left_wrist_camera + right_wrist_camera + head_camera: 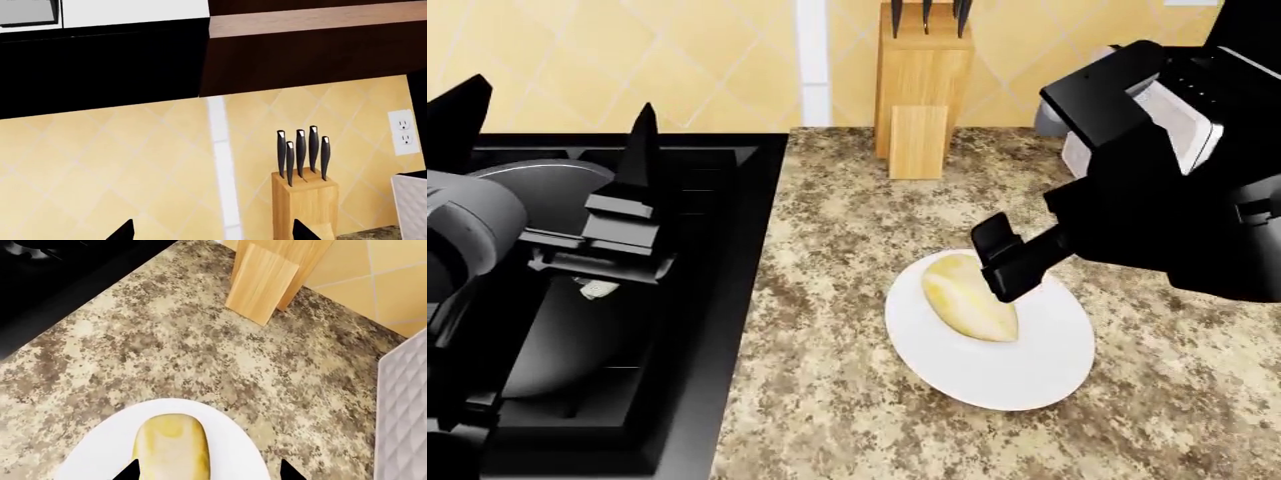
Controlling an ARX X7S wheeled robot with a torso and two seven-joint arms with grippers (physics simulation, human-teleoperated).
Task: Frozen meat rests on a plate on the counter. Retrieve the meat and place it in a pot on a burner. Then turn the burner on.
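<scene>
The pale yellow meat (968,296) lies on the round white plate (1014,375) on the speckled counter (827,400). My right gripper (1004,262) hovers open just above the meat, one finger on either side of it. In the right wrist view the meat (172,447) and plate (100,455) lie between the open fingertips of the right gripper (210,472). The pot (567,340) stands on the black stove (727,300), mostly hidden by my left arm. My left gripper (554,130) is open and empty above the pot and points at the wall; the left wrist view also shows the gripper (213,235).
A wooden knife block (924,90) stands at the back of the counter; it also shows in the left wrist view (303,200) and the right wrist view (273,275). A white ribbed appliance (403,410) stands at the back right. A wall outlet (403,132) is beside it.
</scene>
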